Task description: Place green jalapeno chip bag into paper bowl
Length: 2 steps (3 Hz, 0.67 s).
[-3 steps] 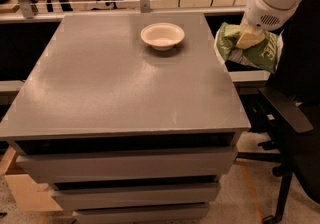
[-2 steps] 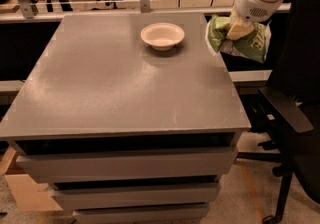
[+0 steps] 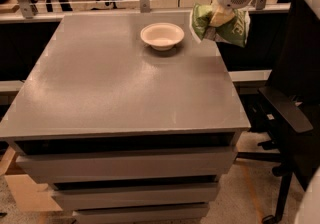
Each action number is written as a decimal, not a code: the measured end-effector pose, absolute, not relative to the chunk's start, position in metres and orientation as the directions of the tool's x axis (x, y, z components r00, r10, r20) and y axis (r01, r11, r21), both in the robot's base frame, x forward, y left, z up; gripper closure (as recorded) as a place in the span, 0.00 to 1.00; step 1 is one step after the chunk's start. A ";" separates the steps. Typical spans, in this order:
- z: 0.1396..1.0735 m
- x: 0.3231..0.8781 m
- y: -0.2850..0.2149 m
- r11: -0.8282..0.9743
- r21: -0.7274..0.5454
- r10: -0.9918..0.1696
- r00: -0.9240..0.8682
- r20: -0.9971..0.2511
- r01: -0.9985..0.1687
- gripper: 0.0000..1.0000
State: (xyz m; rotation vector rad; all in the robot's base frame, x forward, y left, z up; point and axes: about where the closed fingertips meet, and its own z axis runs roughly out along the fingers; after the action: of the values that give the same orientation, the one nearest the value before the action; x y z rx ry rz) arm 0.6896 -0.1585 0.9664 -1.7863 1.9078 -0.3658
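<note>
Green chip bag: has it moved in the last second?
Yes. The gripper has carried the green jalapeno chip bag leftward, closer to the unmoved paper bowl.

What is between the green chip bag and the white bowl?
Nothing, only bare grey table, in the camera view. The gripper holds the chip bag up, right of the bowl.

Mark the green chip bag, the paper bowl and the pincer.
green jalapeno chip bag (image 3: pixel 239 27): camera view, right green panel.
paper bowl (image 3: pixel 162 34): camera view, bare inside.
pincer (image 3: pixel 216 25): camera view, between its fingertips, clamped on the bag, in the air right of the bowl.
</note>
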 end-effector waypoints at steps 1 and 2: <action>0.965 0.706 -0.134 0.039 -0.514 -0.987 0.048 -0.156 -0.857 1.00; 0.963 0.716 -0.107 -0.029 -0.504 -0.984 0.112 -0.136 -0.863 1.00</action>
State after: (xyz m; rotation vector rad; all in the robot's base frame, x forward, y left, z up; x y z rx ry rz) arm 0.7164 -0.1072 0.9628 -1.9323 1.7905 -0.3445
